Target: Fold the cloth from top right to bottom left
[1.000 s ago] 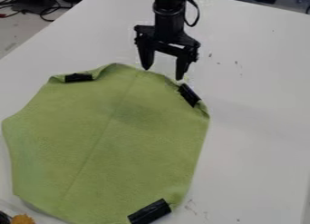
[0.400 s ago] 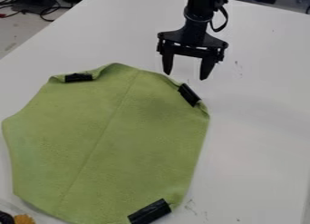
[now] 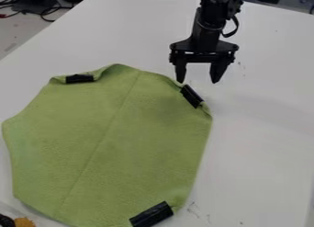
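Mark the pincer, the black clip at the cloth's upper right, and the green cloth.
Pincer (image 3: 198, 82): camera view, midway between its fingertips.
Black clip (image 3: 192, 96): camera view, middle of its body.
Green cloth (image 3: 110, 143): camera view, flat central area.

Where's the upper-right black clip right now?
In the camera view, the black clip sits on the green cloth's upper-right edge, just below the open gripper.

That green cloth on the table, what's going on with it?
A robot arm is set to fold the green cloth, which lies spread on the white table, black clips on its edges. Its hand is open and empty beside the top right corner. The fold hasn't been made.
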`<act>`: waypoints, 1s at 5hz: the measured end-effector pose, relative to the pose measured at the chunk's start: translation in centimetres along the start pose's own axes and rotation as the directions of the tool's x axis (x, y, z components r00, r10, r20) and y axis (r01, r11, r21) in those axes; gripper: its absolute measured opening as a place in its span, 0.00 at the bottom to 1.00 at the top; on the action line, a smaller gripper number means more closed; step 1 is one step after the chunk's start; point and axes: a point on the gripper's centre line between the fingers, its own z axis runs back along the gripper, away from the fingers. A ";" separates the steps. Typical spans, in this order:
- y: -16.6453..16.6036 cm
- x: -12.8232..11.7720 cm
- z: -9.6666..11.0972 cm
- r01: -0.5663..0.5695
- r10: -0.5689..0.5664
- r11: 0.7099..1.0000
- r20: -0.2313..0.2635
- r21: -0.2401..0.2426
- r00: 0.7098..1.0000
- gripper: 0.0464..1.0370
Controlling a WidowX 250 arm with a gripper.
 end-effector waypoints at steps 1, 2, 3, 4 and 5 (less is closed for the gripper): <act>-0.4 -0.9 -1.3 -0.022 0.021 0.999 -0.035 -0.029 0.999 0.96; 0.2 -1.3 -2.8 0.001 -0.005 0.999 -0.096 -0.046 0.995 0.94; 0.3 -0.8 -3.4 0.027 -0.039 0.996 -0.135 -0.088 0.990 0.85; 0.7 -0.1 -3.7 0.067 -0.082 0.992 -0.140 -0.110 0.987 0.56; 0.8 0.7 -3.8 0.108 -0.125 0.989 -0.174 -0.103 0.977 0.29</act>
